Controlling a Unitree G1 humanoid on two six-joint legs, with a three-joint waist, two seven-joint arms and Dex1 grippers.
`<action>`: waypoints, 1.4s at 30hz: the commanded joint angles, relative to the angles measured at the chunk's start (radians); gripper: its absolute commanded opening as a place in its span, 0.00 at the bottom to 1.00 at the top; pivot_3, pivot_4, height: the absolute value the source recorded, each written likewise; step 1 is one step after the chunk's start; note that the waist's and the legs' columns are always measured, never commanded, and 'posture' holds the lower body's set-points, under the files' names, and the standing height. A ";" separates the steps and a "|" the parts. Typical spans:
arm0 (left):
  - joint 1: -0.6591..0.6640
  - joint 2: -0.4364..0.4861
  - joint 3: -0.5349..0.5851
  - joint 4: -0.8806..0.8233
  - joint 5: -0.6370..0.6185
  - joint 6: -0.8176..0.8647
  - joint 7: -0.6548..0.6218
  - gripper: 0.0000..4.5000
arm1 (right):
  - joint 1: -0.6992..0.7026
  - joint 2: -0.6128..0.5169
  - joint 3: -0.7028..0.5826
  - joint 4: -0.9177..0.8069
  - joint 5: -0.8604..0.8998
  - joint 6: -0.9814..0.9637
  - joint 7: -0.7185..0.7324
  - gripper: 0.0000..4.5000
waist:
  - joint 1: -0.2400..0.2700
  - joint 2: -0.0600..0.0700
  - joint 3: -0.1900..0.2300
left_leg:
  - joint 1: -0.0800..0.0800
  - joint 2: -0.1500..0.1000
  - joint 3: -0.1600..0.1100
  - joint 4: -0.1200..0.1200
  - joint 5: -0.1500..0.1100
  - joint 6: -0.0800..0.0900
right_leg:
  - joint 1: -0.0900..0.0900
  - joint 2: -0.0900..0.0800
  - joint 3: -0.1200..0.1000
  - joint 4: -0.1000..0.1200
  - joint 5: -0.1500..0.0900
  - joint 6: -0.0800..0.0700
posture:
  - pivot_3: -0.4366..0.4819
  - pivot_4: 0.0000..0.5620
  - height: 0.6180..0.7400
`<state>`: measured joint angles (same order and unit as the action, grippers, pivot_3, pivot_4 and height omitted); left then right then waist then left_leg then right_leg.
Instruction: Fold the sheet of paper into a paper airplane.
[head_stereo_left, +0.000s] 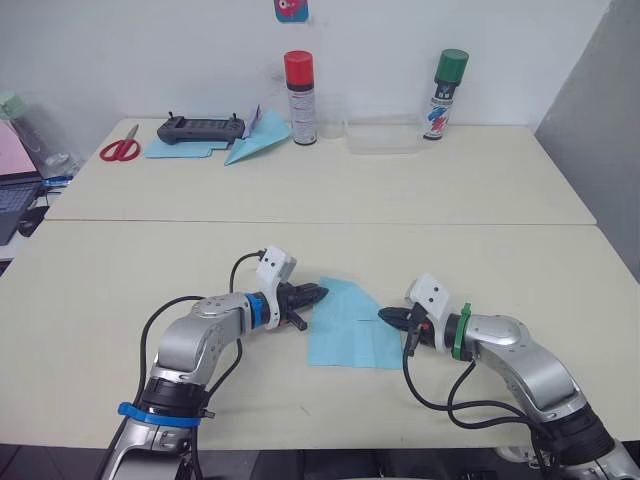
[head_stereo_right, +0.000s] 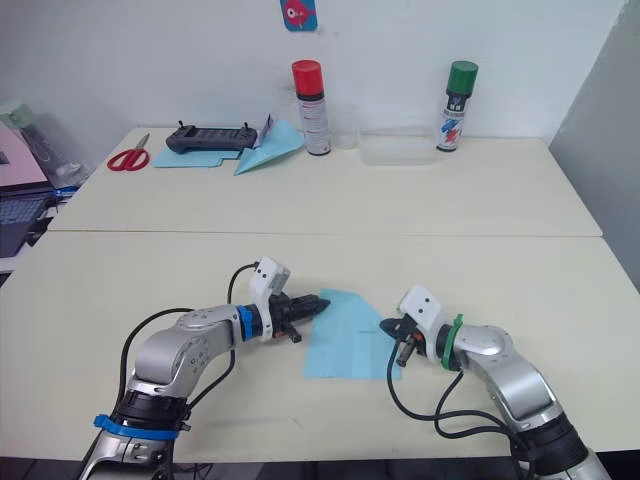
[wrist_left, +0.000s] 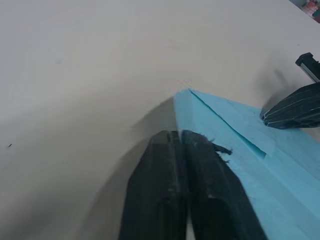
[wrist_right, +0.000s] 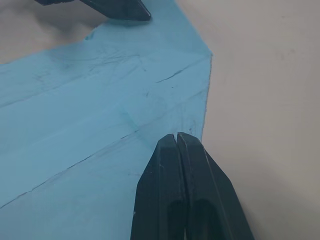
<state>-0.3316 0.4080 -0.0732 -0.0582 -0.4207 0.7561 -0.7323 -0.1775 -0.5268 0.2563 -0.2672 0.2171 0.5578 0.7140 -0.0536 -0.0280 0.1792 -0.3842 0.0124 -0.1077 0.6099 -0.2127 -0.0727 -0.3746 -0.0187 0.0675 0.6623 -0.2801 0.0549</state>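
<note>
From my head, the sheet of paper (head_stereo_left: 347, 327) lies flat on the near table (head_stereo_left: 120, 290) between my two hands; my left gripper (head_stereo_left: 318, 294) touches its left edge and my right gripper (head_stereo_left: 385, 315) rests on its right edge. From my left wrist, my fingers (wrist_left: 200, 170) are pressed together at the paper's edge, near its pointed corner. From my right wrist, my fingers (wrist_right: 170, 165) are pressed together too, tips on the blue paper by its edge.
</note>
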 joint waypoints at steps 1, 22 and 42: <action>-0.019 0.002 0.000 -0.007 0.002 -0.021 -0.006 0.01 | 0.013 -0.002 0.003 0.008 -0.017 0.024 -0.014 0.00 | 0.000 0.000 0.000 | 0.000 0.000 0.000 0.000 0.000 0.000 | 0.000 0.000 0.000 0.000 0.000 0.000 | 0.48 0.27 1.00; -0.018 0.076 -0.057 -0.046 0.050 -0.118 -0.071 0.01 | -0.009 0.027 0.003 0.009 -0.006 0.029 -0.010 0.00 | -0.002 0.000 0.000 | -0.006 0.000 0.000 -0.001 0.000 0.000 | -0.006 0.000 0.000 0.000 0.000 0.000 | 0.48 0.27 1.00; -0.058 0.130 -0.207 -0.023 0.202 -0.254 -0.186 0.01 | 0.000 0.023 0.004 0.000 -0.011 0.033 -0.016 0.00 | 0.000 0.000 0.000 | -0.006 0.000 0.000 -0.001 0.000 0.000 | -0.006 0.000 0.000 0.000 0.000 0.000 | 0.48 0.27 1.00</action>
<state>-0.3787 0.5337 -0.2713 -0.0758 -0.2335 0.5184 -0.9092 -0.1875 -0.5002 0.2553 -0.2675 0.2179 0.5754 0.7030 -0.0541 -0.0281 0.1795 -0.3905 0.0124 -0.1075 0.6091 -0.2127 -0.0726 -0.3808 -0.0186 0.0674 0.6624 -0.2802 0.0549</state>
